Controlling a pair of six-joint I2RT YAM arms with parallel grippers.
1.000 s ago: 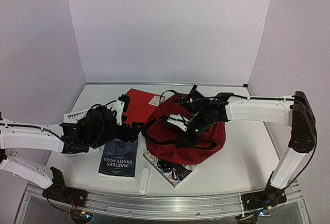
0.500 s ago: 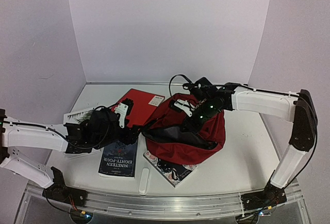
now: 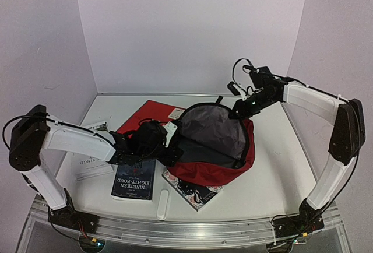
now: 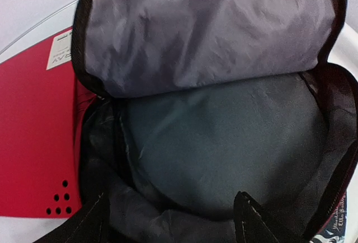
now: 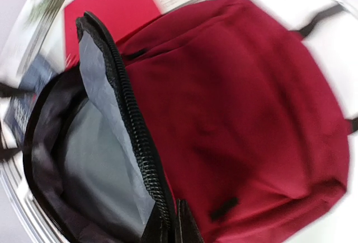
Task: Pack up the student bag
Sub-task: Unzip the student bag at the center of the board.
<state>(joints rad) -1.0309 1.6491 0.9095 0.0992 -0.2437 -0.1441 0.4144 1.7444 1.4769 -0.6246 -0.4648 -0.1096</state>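
The student bag [image 3: 218,170], dark red with grey lining, lies mid-table with its mouth gaping. My right gripper [image 3: 238,112] is shut on the black zipper edge of the flap [image 5: 131,120] and holds that flap raised at the bag's back right. In the right wrist view its fingertips [image 5: 174,227] pinch the zipper beside the red outer fabric [image 5: 246,103]. My left gripper [image 3: 170,143] is open at the left rim of the mouth. Its fingers [image 4: 253,220] stand wide apart over the grey lining [image 4: 224,136], nothing between them.
A flat red folder [image 3: 148,116] lies behind and left of the bag. A dark book titled Nineteen Eighty-Four [image 3: 134,180] sits front left, and a patterned book [image 3: 189,192] pokes out under the bag's front. A white booklet [image 3: 93,162] lies far left and a white pen [image 3: 162,203] near the front edge.
My right gripper closed on the flap's zipper edge and pulled it up and back, opening the bag wide. My left arm swung right, from the books to the bag's mouth.
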